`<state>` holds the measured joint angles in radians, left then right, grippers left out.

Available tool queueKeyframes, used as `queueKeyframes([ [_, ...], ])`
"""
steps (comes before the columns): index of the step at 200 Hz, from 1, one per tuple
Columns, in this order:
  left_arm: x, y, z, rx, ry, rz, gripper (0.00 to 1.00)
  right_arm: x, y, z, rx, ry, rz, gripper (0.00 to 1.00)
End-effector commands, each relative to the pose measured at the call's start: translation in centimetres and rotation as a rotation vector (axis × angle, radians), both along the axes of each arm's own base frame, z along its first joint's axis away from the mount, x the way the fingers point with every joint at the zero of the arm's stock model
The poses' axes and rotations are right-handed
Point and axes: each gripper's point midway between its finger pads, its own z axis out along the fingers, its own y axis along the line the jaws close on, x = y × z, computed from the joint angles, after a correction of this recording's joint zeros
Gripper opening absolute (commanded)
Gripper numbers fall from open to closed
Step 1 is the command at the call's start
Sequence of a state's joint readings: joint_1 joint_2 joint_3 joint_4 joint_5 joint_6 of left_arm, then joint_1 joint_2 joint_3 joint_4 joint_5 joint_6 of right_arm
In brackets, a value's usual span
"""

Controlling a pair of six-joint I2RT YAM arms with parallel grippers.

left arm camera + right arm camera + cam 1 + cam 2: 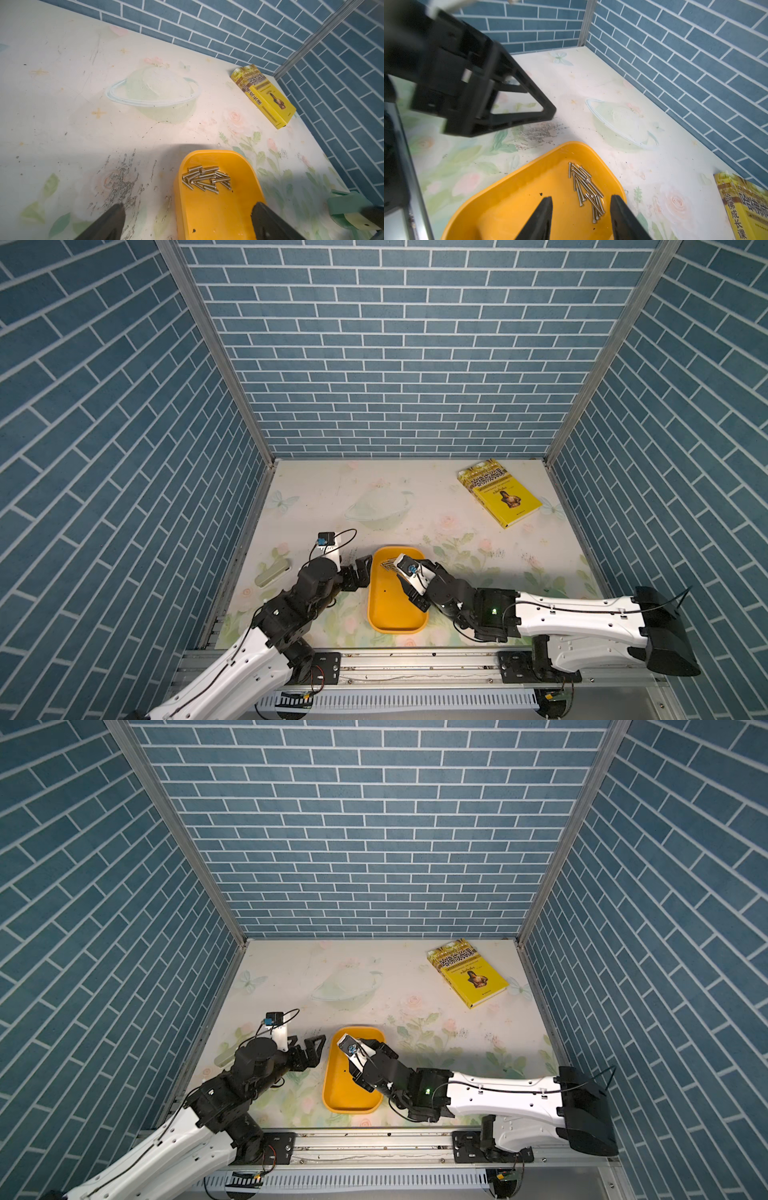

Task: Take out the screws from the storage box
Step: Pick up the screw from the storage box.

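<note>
The storage box (386, 610) (345, 1092) is a shallow orange-yellow tray near the table's front middle. Several slim silvery screws (388, 565) (206, 179) (586, 189) lie in a loose pile at its far end. My right gripper (581, 197) hangs over the tray, open, its two black fingers either side of the near end of the pile, holding nothing. My left gripper (360, 570) (188, 205) stands wide open at the tray's left rim, both fingers over the table. In a top view the right wrist hides the screws.
A yellow book (500, 497) (264, 95) (741, 207) lies at the back right. A pale green block (272, 574) sits by the left wall. Blue brick walls close in three sides, and a metal rail (415, 664) runs along the front.
</note>
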<state>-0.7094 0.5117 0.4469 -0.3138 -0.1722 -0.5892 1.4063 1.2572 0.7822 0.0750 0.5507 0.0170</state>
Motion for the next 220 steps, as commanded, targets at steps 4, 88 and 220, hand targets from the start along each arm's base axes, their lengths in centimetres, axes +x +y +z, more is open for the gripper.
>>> queueKeyframes([
  [4, 0.4, 1.0, 4.6, -0.073, -0.147, 0.058, 1.0, 1.3, 0.0, -0.3, -0.042, -0.058, -0.072, 0.48],
  [88, 2.5, 0.6, 2.9, 0.019, -0.12, 0.106, 1.0, 3.0, 3.8, -7.9, -0.247, 0.128, -0.003, 0.38],
  [220, 3.0, 0.9, 1.4, -0.06, -0.004, 0.11, 1.0, 4.8, 3.2, -14.5, -0.47, 0.46, -0.06, 0.21],
])
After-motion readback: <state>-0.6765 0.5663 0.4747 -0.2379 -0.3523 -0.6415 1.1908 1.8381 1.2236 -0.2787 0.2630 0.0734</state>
